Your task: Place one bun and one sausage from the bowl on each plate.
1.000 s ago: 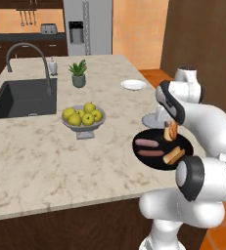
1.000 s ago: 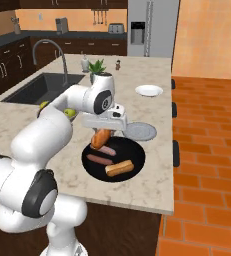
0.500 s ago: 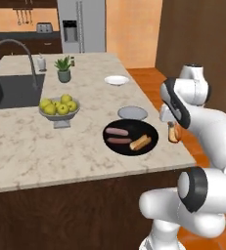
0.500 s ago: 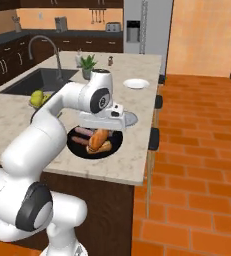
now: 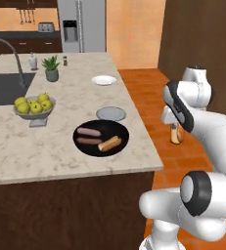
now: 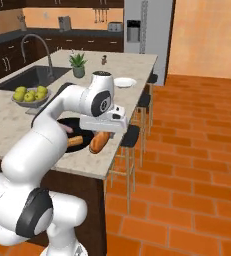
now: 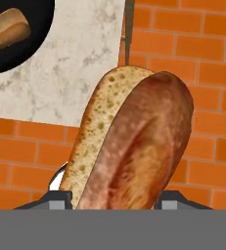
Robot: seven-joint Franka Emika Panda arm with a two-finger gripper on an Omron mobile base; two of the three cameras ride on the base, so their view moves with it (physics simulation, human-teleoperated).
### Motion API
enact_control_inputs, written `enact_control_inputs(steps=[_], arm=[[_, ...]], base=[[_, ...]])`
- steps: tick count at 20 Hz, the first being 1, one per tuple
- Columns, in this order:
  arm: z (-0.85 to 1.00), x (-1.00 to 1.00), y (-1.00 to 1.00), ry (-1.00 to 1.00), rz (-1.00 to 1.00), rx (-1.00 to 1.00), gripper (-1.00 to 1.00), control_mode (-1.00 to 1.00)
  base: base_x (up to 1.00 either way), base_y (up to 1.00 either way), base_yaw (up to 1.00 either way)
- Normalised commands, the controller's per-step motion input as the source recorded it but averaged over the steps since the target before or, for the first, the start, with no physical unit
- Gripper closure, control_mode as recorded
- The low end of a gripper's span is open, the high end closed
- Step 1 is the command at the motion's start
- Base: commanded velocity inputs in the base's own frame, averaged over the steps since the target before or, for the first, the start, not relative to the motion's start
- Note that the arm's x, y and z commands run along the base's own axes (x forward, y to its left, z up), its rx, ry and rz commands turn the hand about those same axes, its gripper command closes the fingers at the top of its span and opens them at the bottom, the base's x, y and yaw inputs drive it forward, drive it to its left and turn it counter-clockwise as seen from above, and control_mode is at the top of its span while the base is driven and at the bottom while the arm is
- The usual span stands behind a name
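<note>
While a bun [image 7: 134,146] is clamped in the tool [image 6: 101,140], its long axis is tilted, tip toward 1 o'clock in the hand view, off the desk [image 5: 60,146] edge above brick floor [image 6: 187,150]. Two sausages [image 5: 87,136] and one bun [image 5: 109,143] are left in the bowl [image 5: 101,137]; two plates [image 5: 111,114] [image 5: 103,80] are seen at 12 o'clock.

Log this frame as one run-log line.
gripper: shut on golden-brown bun, off counter edge | wide black bowl: two sausages, one bun | pale grey plate, white plate: bare
</note>
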Motion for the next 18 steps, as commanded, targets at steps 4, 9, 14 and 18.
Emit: enact_control_inputs(steps=[4,9,14,18], arm=[[0.0,0.0,0.0,0.0,0.0,0.0,1.0,1.0],[0.0,0.0,0.0,0.0,0.0,0.0,1.0,1.0],[0.0,0.0,0.0,0.0,0.0,0.0,1.0,1.0],[0.0,0.0,0.0,0.0,0.0,0.0,1.0,1.0]], base=[[0.0,-0.67,0.37],[-0.01,-0.48,0.4],[0.0,-0.62,0.41],[-0.33,-0.65,0.4]])
